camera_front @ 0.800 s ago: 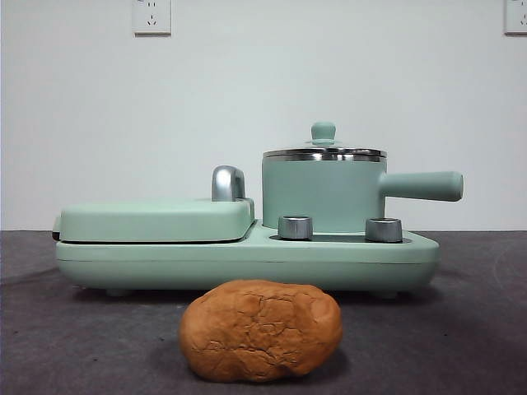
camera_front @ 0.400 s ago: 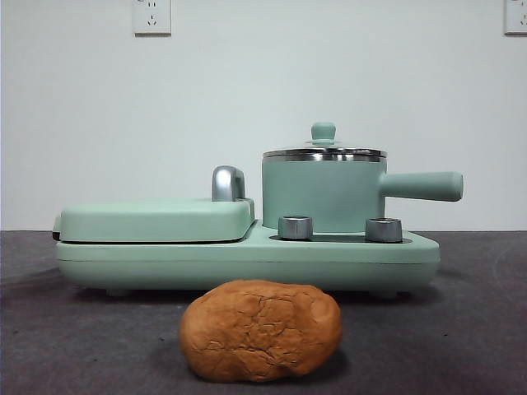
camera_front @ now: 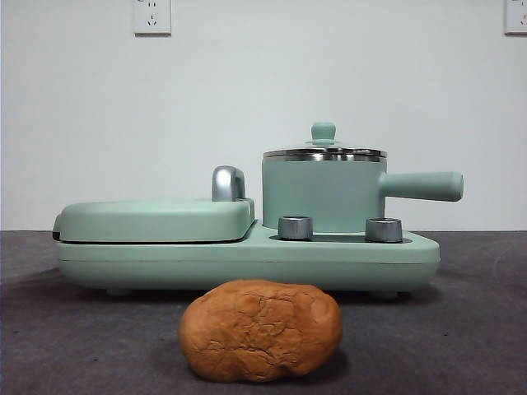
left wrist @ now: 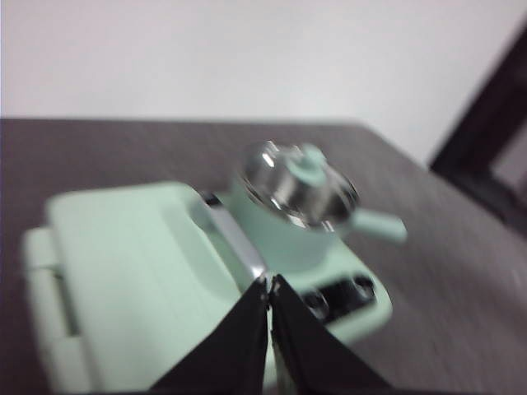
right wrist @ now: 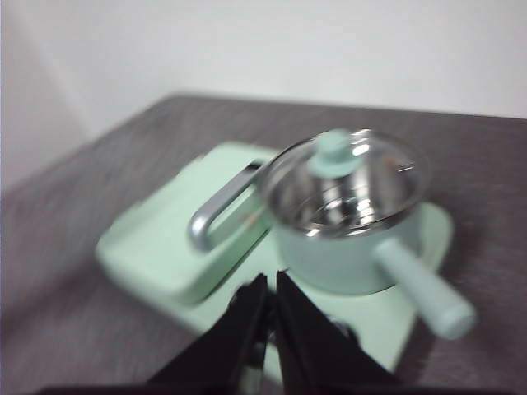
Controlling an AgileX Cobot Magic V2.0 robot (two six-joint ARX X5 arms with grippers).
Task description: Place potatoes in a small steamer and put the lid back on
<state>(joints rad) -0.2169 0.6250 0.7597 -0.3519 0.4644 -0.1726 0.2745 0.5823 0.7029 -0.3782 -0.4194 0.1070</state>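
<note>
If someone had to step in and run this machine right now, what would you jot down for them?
Left gripper: shut, holding nothing, above the appliance.
Right gripper: shut, holding nothing, above the appliance too.
Potato: on the table, in front of the appliance, untouched.
Small steamer: on the base, with the lid on it.
Done: nothing.
Left: lift the lid off, put the potato in, put the lid back on.

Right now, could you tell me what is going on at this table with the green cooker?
Nothing is being handled yet. The orange-brown, cracked-skinned potato lies on the dark table in front of the mint-green cooker base. The small mint-green steamer pot stands on that base with its clear glass lid on. The left gripper and right gripper hang above the cooker, jaws shut and empty, so the lid must come off first.
</note>
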